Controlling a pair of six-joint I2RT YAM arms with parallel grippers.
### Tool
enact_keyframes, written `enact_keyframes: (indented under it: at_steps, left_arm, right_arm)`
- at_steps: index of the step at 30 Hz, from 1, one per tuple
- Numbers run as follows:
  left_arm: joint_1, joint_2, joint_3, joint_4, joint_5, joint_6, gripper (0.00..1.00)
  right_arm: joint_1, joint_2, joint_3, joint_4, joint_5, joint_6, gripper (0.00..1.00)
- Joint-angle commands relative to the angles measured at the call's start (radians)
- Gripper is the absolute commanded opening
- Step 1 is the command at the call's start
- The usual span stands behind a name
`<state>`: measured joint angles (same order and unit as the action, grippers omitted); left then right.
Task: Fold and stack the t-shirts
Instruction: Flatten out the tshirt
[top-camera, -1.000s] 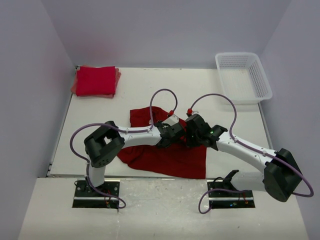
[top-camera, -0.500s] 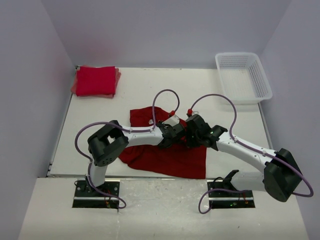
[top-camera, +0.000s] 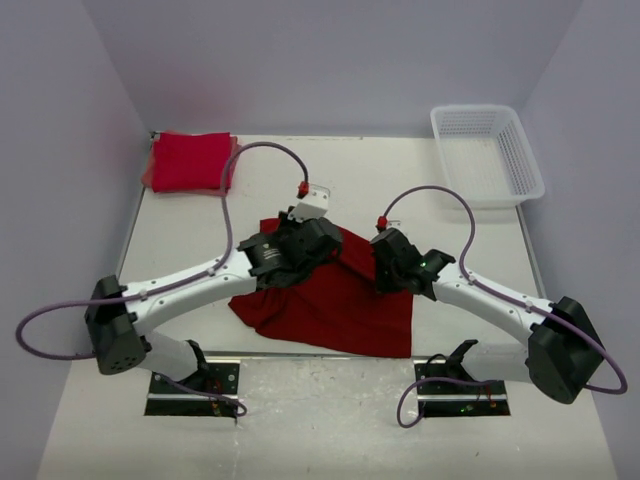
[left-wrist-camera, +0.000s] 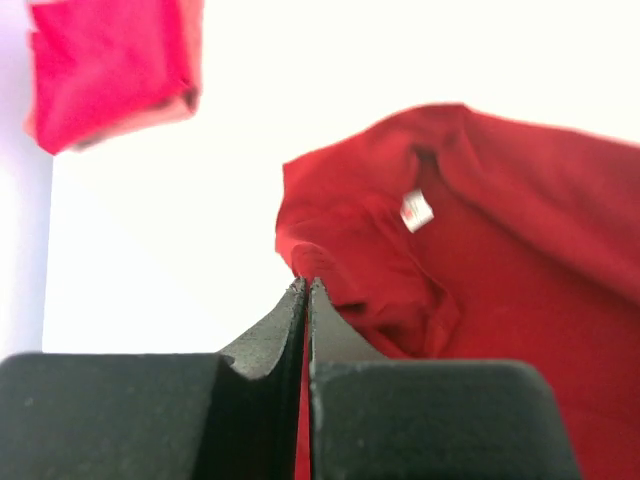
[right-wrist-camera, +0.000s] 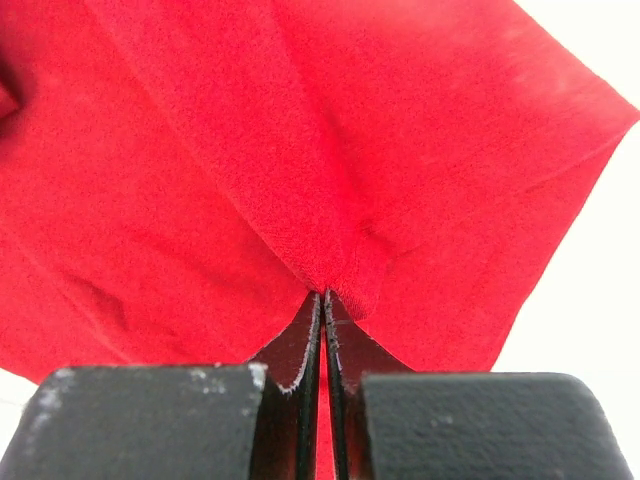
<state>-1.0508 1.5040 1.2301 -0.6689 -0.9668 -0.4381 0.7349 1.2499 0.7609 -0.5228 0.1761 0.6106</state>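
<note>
Top view: 1 dark red shirt lies crumpled in the middle of the desk, between the 2 arms, with its near edge close to the bases. 1 folded bright red stack sits in the far-left corner, well apart from it. Basket is far right.

Left tool: jaws together, with nothing clamped between them, raised well above the shirt. Left wrist view shows the collar and its white label just ahead and right of the tips, but this tool has no grip on the shirt.

Right tool: jaws together on a pinched ridge of cloth, with tension folds fanning away from the tips. From above it sits on the shirt's right side, far half.

Key relation: only the right tool grips the shirt; the left is empty and high above it. The hem end lies toward the bases. Long axis looks far-to-near, skewed a bit, with the near corner trailing left. Cloth at the right tool looks raised; the rest lies on the desk.

My read: the step in hand is spreading or the first fold, not stacking. The next move needs both tools travelling together along that far-near axis. If 1 leads, the skew gets worse. The stack lies far-left of the shirt, so the left arm is nearer for the later carry. Can't tell how many shirts are in the stack.
</note>
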Motion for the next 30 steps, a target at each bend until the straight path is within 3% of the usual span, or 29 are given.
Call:
enact_keyframes:
  at_steps: [1,7,12,16,22,25,30]
  left_arm:
    - [-0.006,-0.166,-0.015,-0.029,-0.085,-0.03,0.0]
    - [-0.005,-0.436,-0.031,-0.001,-0.104,0.012,0.0]
    - [-0.005,-0.55,-0.03,-0.152,-0.078,-0.14,0.0]
    - [-0.005,-0.55,-0.132,-0.195,0.012,-0.235,0.0]
    - [-0.005,-0.495,-0.311,-0.043,0.194,-0.287,0.0]
    - [-0.005,-0.487,-0.328,-0.018,0.178,-0.272,0.0]
    - [-0.003,-0.488,-0.192,-0.086,0.065,-0.202,0.0]
  right_arm:
    - [0.004,-0.027,0.061,-0.032,0.095,0.011,0.0]
    - [0.004,-0.01,0.185,-0.103,0.172,-0.035,0.0]
    - [0.006,-0.009,0.258,-0.117,0.148,-0.06,0.0]
    - [0.004,-0.01,0.253,-0.121,0.137,-0.061,0.0]
    - [0.006,-0.027,0.224,-0.123,0.135,-0.055,0.0]
    - [0.006,-0.055,0.221,-0.131,0.161,-0.061,0.0]
    - [0.004,-0.084,0.29,-0.149,0.253,-0.1,0.0]
